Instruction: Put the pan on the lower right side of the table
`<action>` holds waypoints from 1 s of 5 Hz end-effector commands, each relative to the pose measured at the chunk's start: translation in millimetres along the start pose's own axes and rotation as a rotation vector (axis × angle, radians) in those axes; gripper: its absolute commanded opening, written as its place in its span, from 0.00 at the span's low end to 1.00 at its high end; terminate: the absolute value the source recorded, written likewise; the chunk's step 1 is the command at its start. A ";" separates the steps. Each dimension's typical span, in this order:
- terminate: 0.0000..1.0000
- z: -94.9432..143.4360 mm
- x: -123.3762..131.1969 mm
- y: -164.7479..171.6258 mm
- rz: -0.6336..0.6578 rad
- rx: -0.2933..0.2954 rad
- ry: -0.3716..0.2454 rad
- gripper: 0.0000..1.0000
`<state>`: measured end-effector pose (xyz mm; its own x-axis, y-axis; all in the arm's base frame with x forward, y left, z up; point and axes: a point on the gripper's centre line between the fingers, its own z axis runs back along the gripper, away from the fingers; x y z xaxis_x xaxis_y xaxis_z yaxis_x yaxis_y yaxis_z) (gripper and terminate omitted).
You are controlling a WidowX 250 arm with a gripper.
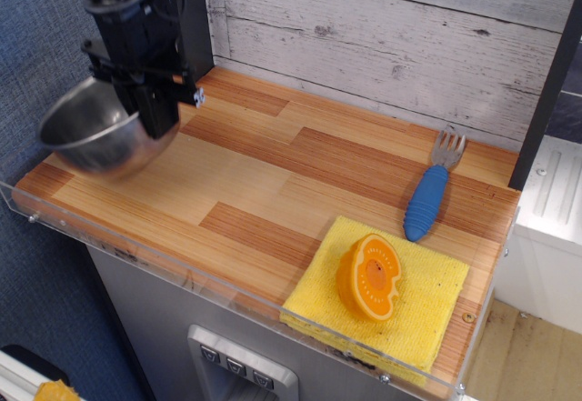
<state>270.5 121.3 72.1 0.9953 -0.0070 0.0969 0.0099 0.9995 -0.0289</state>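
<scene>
Gripping pan (pixel 95 135) by its right rim – black gripper (pixel 156 110), jaws clamped on rolled edge, arm rising out of frame at top left. Pan tilted, blurred, held over left end of table (pixel 264 178), near clear acrylic rim; contact with wood cannot be judged. Fork (pixel 431 187), blue handle, lies at right rear. Yellow cloth (pixel 414 305) occupies front right corner – orange half (pixel 369 276) resting on it.

The wood-plank table (pixel 264 183) carries a blue-handled fork (pixel 429 192) and—near its front-right corner—a yellow cloth (pixel 427 305).
</scene>
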 end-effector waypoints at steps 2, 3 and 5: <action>0.00 -13.3 0.5 17.5 0.013 0.020 0.074 0.00; 0.00 -8.5 0.5 11.2 -0.010 0.023 0.073 1.00; 0.00 15.5 1.9 -8.4 -0.070 -0.024 0.025 1.00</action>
<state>267.6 108.3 71.6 0.9973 -0.0678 0.0272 0.0697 0.9945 -0.0781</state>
